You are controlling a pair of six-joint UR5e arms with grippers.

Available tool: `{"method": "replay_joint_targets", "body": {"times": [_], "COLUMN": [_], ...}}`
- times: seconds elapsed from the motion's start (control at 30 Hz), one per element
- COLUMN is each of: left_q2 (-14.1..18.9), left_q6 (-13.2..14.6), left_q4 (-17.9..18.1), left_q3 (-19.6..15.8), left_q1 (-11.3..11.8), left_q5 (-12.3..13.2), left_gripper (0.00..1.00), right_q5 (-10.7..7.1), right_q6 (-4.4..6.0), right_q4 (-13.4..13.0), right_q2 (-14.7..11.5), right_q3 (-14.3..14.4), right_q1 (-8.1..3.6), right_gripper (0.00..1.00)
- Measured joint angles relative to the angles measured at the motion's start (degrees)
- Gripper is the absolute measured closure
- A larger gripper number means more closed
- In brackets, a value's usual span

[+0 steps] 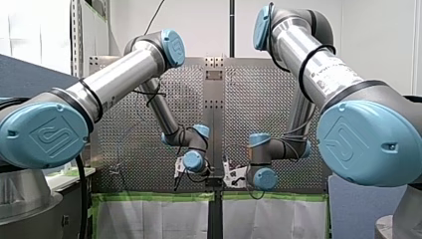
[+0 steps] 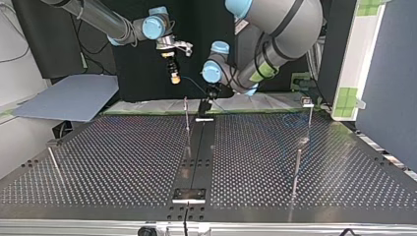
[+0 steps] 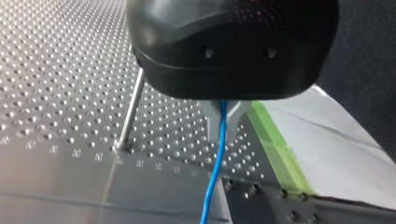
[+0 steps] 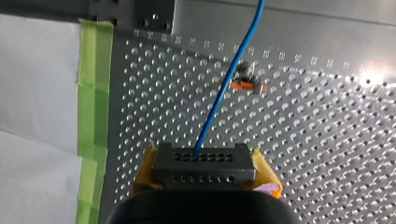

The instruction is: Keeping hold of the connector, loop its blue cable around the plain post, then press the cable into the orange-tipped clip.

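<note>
My right gripper [image 4: 205, 186], with yellow pads, is shut on a grey connector block [image 4: 204, 164]. The blue cable [image 4: 219, 100] leaves the block and runs over the perforated table, passing over the orange-tipped clip [image 4: 248, 85]. In the left wrist view the blue cable [image 3: 218, 154] passes between the pale fingers [image 3: 212, 122] of my left gripper [image 3: 224, 119], which is closed on it low over the table. A plain metal post [image 3: 130, 112] stands just beside that gripper. In the top view my right gripper [image 2: 173, 77] hangs high and my left gripper [image 2: 205, 105] sits by the thin post [image 2: 187, 118].
More posts stand on the table in the top view: one at the right [image 2: 296, 169], one further back [image 2: 310, 114] and a leaning one at the left [image 2: 54, 161]. Green tape [image 4: 92, 116] and white sheeting edge the table by the arms.
</note>
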Motion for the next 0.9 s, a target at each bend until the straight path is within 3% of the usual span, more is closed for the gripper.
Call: {"method": "replay_joint_targets", "body": {"times": [0.23,0.6,0.9], "left_q2": [-0.03,-0.04,-0.05], "left_q6": [0.09,-0.15,-0.75], "left_q4": [0.18,1.53,2.16], "left_q3": [-0.15,-0.48,-0.53], "left_q1": [-0.84,-3.89,-5.07], "left_q5": [-0.43,-5.57,-6.48], "left_gripper": [1.0,1.0,1.0], "right_q5": [1.43,4.28,6.97], "right_q6": [0.0,0.0,0.11], "right_q4": [0.19,1.09,1.98], "right_q2": [0.0,0.07,0.16], "right_q3": [0.0,0.03,0.07], "right_q1": [-0.36,-1.19,-2.13], "right_gripper": [1.0,1.0,1.0]}}
